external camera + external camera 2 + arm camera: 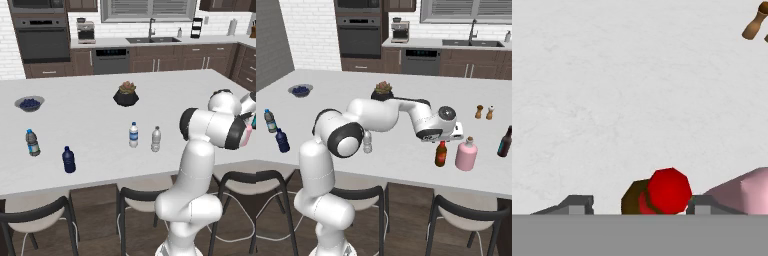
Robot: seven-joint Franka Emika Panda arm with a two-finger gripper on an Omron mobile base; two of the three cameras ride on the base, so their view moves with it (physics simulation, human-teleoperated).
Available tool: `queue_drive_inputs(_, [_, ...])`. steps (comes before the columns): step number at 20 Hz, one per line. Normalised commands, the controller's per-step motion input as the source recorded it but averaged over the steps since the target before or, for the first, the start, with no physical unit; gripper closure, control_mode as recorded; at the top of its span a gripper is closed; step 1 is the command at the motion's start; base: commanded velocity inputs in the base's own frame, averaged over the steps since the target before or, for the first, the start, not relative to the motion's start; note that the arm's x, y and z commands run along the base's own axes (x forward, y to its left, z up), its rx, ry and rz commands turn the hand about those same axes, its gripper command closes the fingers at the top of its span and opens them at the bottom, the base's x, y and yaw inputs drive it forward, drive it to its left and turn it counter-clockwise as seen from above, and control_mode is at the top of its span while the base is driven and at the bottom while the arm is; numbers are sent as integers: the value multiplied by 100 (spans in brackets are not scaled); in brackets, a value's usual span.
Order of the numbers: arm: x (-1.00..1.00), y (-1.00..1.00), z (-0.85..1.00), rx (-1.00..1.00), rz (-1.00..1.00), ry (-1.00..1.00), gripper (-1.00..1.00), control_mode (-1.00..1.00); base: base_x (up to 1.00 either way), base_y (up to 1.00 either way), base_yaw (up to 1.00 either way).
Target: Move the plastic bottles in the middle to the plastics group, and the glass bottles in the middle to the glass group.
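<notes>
No text, brand, number or sign can be read anywhere. The blue label on the clear water bottle (133,135) in the middle of the counter is a plain band with no legible print, as is the label on the blue-capped bottle (32,143) at the left; both are too small to make out.

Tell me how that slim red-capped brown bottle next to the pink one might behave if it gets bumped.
The brown bottle stands upright, tall on a narrow base, so it probably tips easily. The pink bottle is close, so a fall may strike it. Round-bodied, it would likely roll across the smooth counter.
</notes>
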Motion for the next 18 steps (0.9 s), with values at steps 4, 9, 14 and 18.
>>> queue_drive_inputs(4, [0, 0, 0, 0, 0, 0, -100, -100, 0, 0, 0])
queue_drive_inputs(9, [0, 0, 5, 0, 0, 0, -100, -100, 0, 0, 0])
queue_drive_inputs(14, [-22, 2, 45, 0, 0, 0, -100, -100, 0, 0, 0])
queue_drive_inputs(18, [-73, 27, 65, 0, 0, 0, -100, -100, 0, 0, 0])
